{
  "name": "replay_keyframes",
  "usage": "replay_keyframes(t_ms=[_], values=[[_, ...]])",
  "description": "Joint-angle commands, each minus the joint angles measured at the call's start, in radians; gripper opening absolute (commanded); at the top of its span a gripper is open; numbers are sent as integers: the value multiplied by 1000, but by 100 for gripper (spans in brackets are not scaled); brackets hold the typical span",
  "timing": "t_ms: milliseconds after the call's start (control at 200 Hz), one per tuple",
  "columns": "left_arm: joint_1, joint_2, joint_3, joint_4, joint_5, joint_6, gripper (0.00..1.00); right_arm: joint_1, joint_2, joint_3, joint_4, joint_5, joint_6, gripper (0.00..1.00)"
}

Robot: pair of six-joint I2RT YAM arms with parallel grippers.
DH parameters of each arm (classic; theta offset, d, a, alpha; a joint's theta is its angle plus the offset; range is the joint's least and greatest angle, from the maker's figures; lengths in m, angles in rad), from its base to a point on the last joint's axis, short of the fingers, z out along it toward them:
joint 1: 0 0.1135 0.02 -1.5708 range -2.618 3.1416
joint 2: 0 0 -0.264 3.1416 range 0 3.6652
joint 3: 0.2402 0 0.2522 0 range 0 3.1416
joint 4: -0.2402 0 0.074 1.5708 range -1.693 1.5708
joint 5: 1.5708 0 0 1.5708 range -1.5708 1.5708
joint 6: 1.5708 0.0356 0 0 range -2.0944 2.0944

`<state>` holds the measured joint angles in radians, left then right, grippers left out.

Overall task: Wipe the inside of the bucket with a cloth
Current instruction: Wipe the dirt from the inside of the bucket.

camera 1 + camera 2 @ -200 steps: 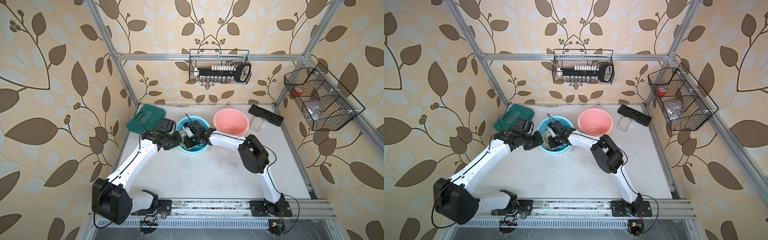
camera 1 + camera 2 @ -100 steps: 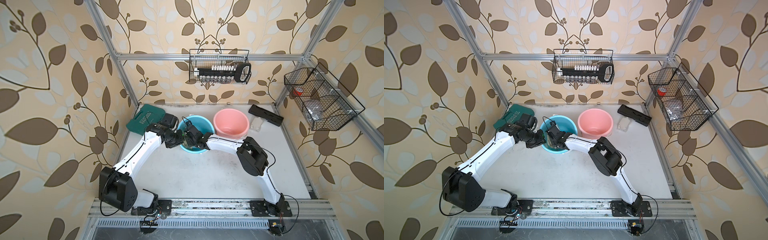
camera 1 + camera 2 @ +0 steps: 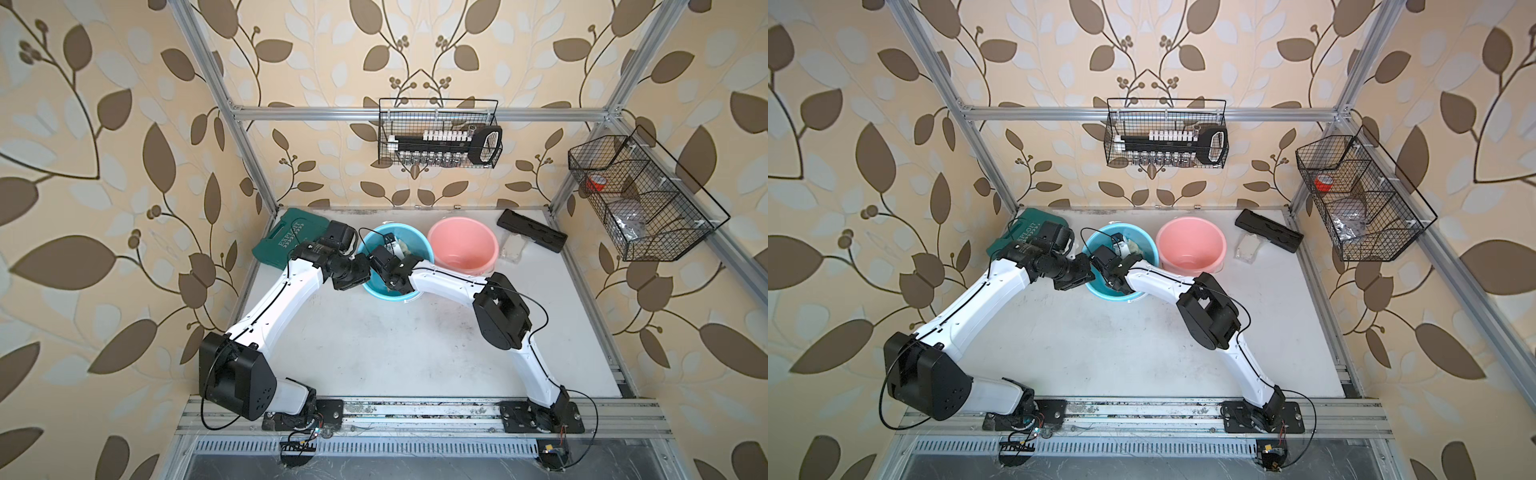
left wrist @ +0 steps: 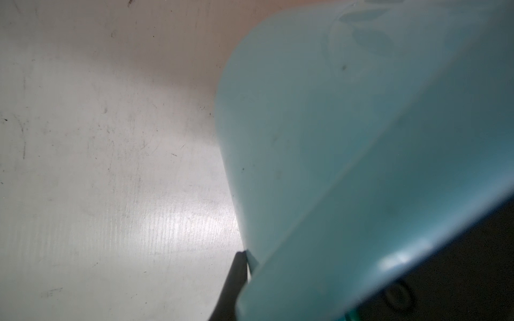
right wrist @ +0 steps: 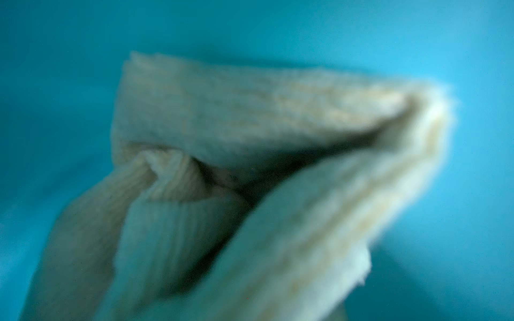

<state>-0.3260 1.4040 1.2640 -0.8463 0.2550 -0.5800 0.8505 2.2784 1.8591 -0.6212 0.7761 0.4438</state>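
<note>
Top view: cloth (image 3: pixel 402 249) against fingers (image 3: pixel 390 245), inside bucket (image 3: pixel 384 293)

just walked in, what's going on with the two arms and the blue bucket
The right gripper is down inside the blue bucket, shut on the cloth, which sits against the bucket's blue inside. The left gripper is closed on the bucket's rim, on the side nearest its own arm, apparently steadying it. Neither arm touches the pink bucket beside it.
</note>
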Motion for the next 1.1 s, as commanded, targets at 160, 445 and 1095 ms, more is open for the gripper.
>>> replay_keyframes(t_ms=[160,445,1095], values=[[-10,27,34,-156,-16,61,0,-61,-13,60,-188,-64,61,0],[-10,30,57,-125,-143,61,0,-109,21,163,-429,-358,-7,0],[-10,63,58,-94,-243,60,0,-113,-201,-7,-186,-1094,-147,0]])
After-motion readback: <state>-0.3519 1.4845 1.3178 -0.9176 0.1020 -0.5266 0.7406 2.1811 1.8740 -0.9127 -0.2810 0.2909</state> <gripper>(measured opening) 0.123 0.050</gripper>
